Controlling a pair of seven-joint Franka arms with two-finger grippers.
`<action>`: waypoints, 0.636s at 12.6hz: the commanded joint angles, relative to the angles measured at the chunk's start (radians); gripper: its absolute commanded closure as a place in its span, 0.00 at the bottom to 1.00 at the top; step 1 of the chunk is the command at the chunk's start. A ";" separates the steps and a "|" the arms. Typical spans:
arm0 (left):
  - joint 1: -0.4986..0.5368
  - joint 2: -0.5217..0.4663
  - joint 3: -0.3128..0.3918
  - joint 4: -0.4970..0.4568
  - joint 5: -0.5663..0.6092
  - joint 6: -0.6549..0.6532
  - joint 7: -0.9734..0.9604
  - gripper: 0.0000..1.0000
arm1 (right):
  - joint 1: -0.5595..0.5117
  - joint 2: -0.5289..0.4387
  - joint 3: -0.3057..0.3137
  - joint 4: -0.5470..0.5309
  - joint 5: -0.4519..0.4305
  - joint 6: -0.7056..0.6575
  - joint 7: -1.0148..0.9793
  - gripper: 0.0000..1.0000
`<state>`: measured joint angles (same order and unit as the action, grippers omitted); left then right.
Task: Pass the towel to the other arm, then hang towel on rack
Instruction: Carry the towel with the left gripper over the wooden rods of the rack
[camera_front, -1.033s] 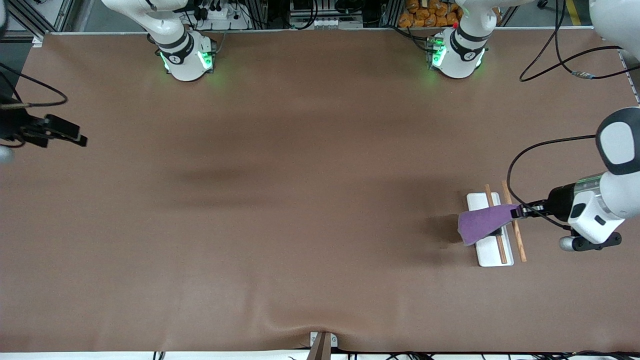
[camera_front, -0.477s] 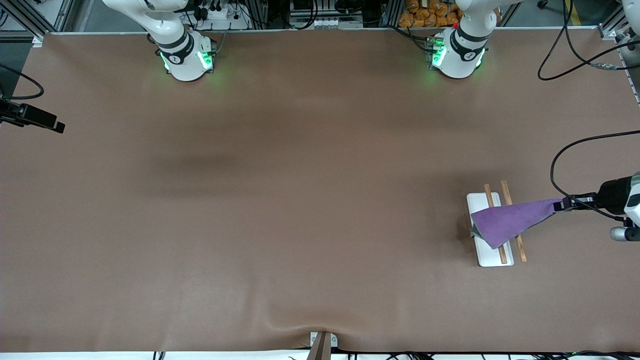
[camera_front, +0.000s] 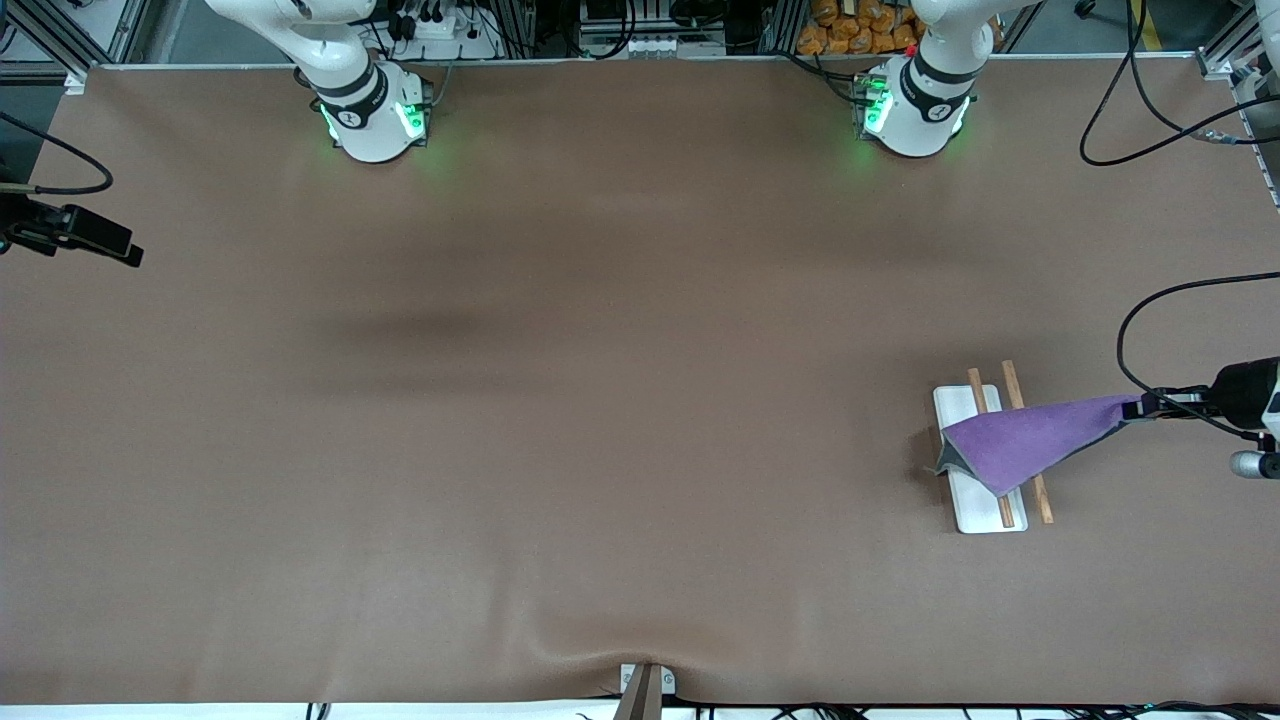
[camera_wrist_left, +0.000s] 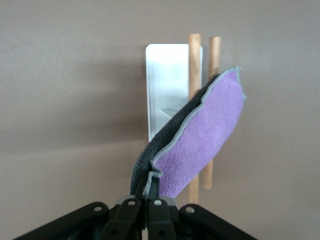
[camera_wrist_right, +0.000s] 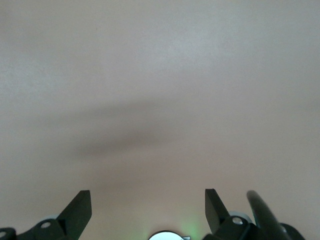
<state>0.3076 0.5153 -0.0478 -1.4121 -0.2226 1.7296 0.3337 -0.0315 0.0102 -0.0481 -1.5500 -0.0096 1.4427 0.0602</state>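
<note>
The purple towel (camera_front: 1020, 440) with its grey underside is stretched slantwise across both wooden rods of the rack (camera_front: 985, 515). Its loose end droops over the white base plate on the side toward the right arm. My left gripper (camera_front: 1140, 408) is shut on the towel's other corner, just off the rack toward the left arm's end of the table. The left wrist view shows the towel (camera_wrist_left: 205, 135) running from the left gripper (camera_wrist_left: 152, 182) out over the rack (camera_wrist_left: 167, 70). My right gripper (camera_front: 130, 255) waits open and holds nothing at the right arm's end of the table; the right wrist view shows this gripper (camera_wrist_right: 147, 200) above bare table.
Black cables (camera_front: 1150, 310) loop over the table near the left arm. A small metal bracket (camera_front: 645, 685) sits at the table edge nearest the front camera. The brown table cover (camera_front: 600, 400) has a wrinkle near that bracket.
My left gripper has drawn away from the rack toward the left arm's end of the table, pulling the towel out flat across the rods. The right gripper shifted slightly at the table's edge.
</note>
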 joint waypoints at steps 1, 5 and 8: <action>0.015 0.015 -0.009 0.012 0.020 0.004 0.014 1.00 | -0.028 -0.018 0.027 0.002 -0.007 -0.002 0.013 0.00; 0.036 0.038 -0.011 0.012 0.022 0.013 0.016 1.00 | -0.030 -0.018 0.027 0.014 0.003 0.001 0.027 0.00; 0.038 0.046 -0.011 0.012 0.022 0.024 0.016 1.00 | -0.033 -0.018 0.022 0.030 0.049 -0.028 0.029 0.00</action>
<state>0.3367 0.5540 -0.0480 -1.4122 -0.2226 1.7462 0.3380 -0.0379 0.0070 -0.0435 -1.5253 0.0081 1.4382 0.0736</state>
